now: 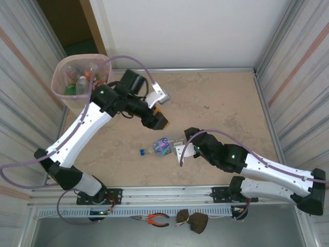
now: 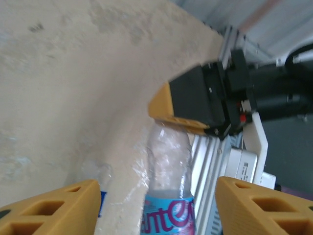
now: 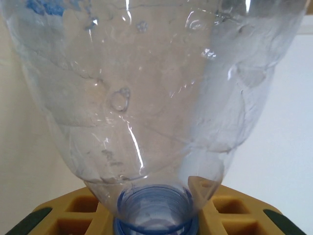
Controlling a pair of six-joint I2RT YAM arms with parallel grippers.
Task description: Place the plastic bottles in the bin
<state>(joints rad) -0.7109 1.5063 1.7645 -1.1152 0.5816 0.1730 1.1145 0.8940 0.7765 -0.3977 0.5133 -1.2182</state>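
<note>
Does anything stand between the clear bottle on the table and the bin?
Yes. The left arm stretches across the table between the clear bottle and the bin, with the open left gripper hovering close by the bottle.

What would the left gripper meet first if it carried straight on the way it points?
The left gripper would likely meet the clear bottle first, though depth is unclear.

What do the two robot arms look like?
The left arm and right arm have white shells, black joints and a looping pale purple cable each. Their gripper fingers are orange-yellow with square cut-outs.
</note>
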